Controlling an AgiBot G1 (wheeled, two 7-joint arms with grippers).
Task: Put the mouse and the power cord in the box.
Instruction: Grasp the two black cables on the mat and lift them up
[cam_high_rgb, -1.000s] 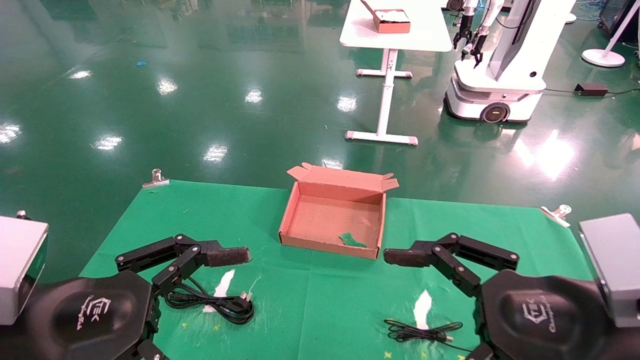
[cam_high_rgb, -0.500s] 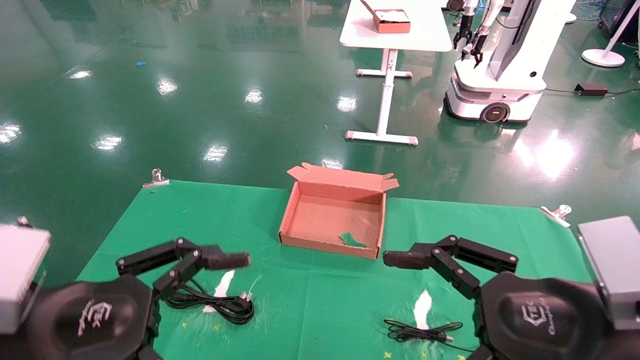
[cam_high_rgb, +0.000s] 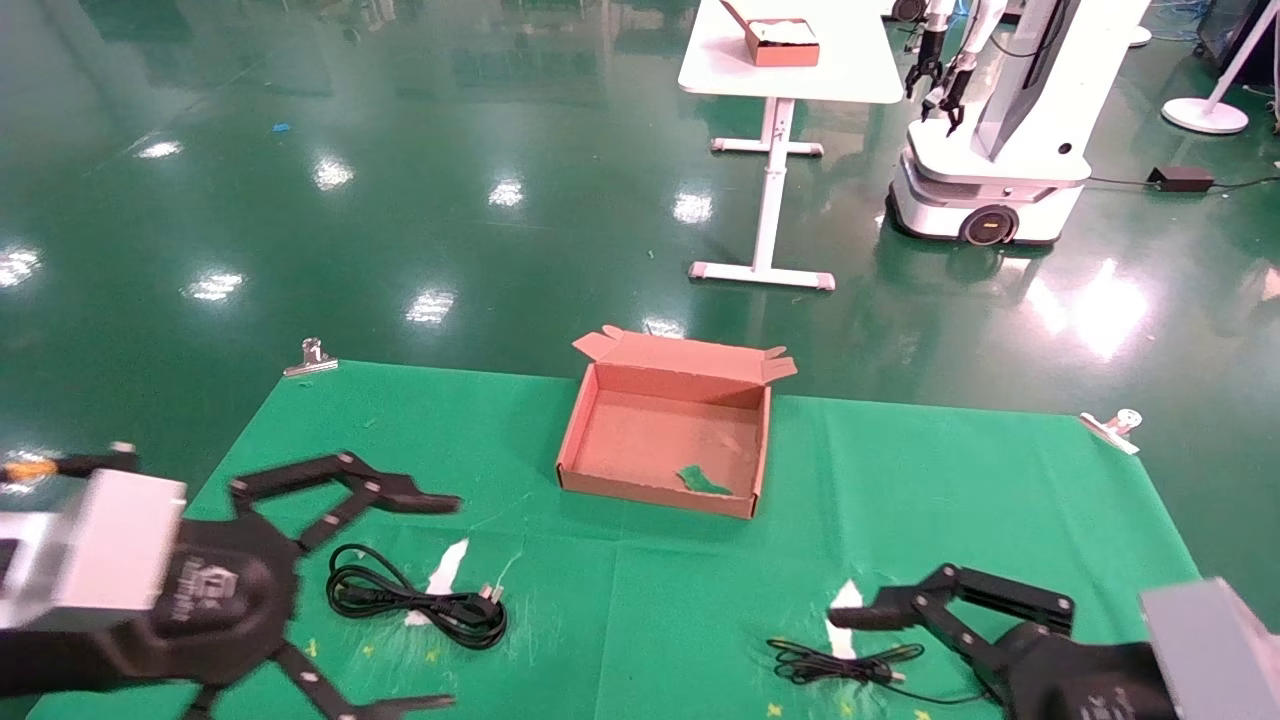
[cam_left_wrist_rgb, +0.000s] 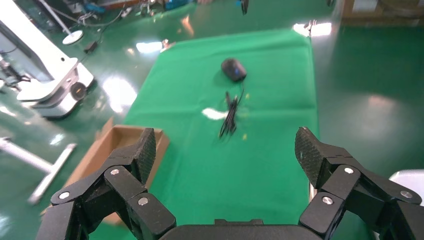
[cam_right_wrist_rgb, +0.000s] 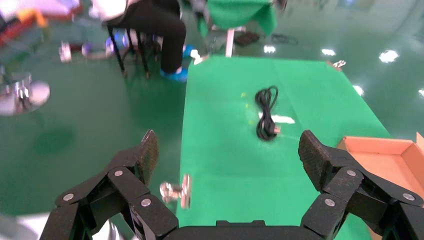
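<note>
The brown cardboard box (cam_high_rgb: 600, 478) lies open at the table's middle, a green scrap inside. The looped power cord (cam_high_rgb: 415, 600) with its pronged plug lies on the cloth near left. My left gripper (cam_high_rgb: 447, 603) hangs open above it, one finger on each side in the head view. The mouse (cam_left_wrist_rgb: 233, 69) shows only in the left wrist view, with its thin bundled cable (cam_high_rgb: 840, 662) in front of it. My right gripper (cam_high_rgb: 850, 700) is open, high at the near right above that cable. The right wrist view shows the power cord (cam_right_wrist_rgb: 267, 112) and box (cam_right_wrist_rgb: 385, 155).
Green cloth (cam_high_rgb: 900, 480) covers the table, held by metal clips at the far corners (cam_high_rgb: 312, 356) (cam_high_rgb: 1112, 428). White tape marks (cam_high_rgb: 448, 565) lie by the cord and the cable (cam_high_rgb: 845, 603). Beyond the table stand a white table (cam_high_rgb: 790, 60) and another robot (cam_high_rgb: 985, 150).
Both arms have dropped back toward the near edge. The left gripper has turned, so both spread fingers now show. The right gripper has sunk somewhat but is still well above the mouse cable.
</note>
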